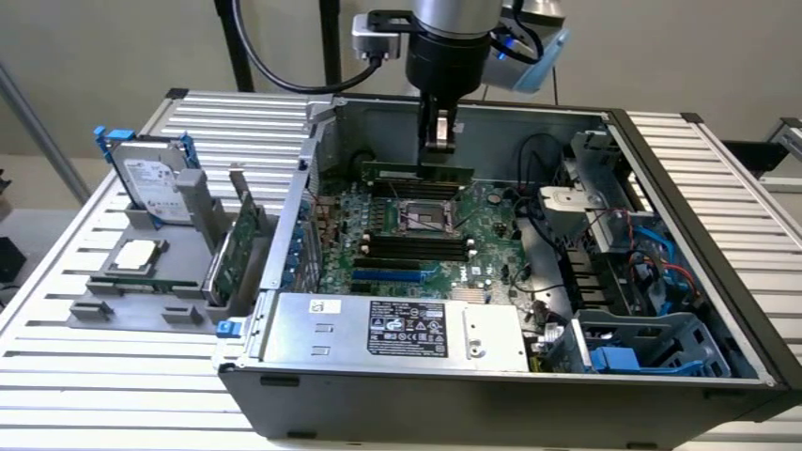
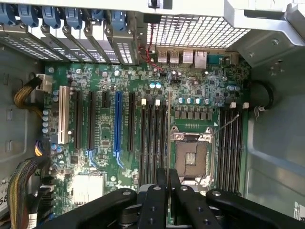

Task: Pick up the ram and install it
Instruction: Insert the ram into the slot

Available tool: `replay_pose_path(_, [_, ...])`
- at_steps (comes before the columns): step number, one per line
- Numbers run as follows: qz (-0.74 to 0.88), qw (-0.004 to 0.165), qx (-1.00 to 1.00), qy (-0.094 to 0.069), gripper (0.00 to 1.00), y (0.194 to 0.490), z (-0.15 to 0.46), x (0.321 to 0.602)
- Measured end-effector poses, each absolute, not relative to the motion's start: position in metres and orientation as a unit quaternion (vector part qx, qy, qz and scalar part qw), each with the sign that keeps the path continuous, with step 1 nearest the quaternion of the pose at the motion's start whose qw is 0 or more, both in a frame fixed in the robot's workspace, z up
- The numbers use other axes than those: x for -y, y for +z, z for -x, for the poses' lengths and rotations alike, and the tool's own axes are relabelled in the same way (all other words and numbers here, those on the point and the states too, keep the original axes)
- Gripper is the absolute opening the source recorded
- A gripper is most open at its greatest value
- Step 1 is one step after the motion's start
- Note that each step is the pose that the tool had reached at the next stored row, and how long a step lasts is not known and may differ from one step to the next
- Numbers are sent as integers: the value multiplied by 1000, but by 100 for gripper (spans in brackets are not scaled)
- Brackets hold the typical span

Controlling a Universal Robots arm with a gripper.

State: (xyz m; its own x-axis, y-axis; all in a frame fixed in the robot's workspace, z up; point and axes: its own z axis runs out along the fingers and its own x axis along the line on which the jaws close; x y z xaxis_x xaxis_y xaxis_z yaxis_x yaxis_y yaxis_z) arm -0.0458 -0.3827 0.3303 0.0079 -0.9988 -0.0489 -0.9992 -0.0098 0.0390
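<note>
Exterior view: gripper [image 1: 439, 144] holds ram [image 1: 401, 173] (slatted table [image 1: 113, 376]).

At the top centre of the exterior frame, a silver-grey arm [image 1: 449, 14] cylinder meets the black, round-bodied gripper [image 1: 439, 143]. A grey box [image 1: 374, 36] at its left feeds a looping black cable [image 1: 291, 86]. A pale blue part [image 1: 532, 61] sits at its right. In the wrist view, black link bars [image 2: 105, 206] carry round pivot pins [image 2: 217, 193].

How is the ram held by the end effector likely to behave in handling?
The ram looks stiff: it hangs level, pinched at one spot by the end effector. Probably light, being thin. Its bare board suggests fragility.
</note>
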Motion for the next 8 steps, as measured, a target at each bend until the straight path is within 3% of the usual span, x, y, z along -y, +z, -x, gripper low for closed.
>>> replay_pose_path(8, [710, -1, -704, 35, 0, 330, 45, 383])
